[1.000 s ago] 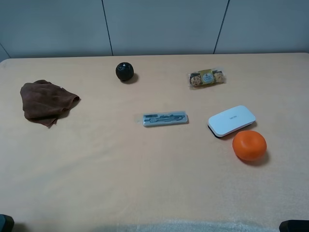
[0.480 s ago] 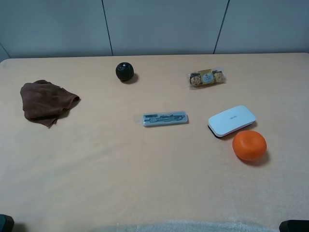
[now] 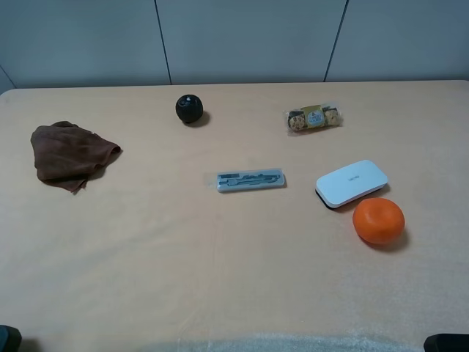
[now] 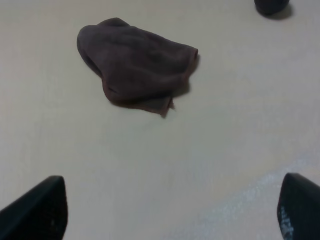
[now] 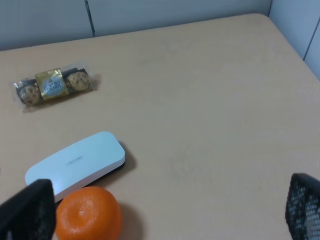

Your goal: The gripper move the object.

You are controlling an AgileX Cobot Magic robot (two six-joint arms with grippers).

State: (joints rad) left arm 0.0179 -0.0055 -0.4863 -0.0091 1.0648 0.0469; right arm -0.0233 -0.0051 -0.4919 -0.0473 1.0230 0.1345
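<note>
Beige bench (image 3: 220, 279) bare near front edge; flat glossy white rounded case (image 5: 75, 162) touching round orange fruit (image 5: 88, 215), ahead of right pincer (image 5: 165, 212), spread wide, empty.

We see the orange (image 3: 378, 221) sitting just beside the near end of the white case (image 3: 352, 182), crowding that side. The pen case (image 3: 250, 180) lies off to its left with bare table (image 3: 183, 271) between; the chocolate pack (image 3: 314, 118) sits well behind.
</note>
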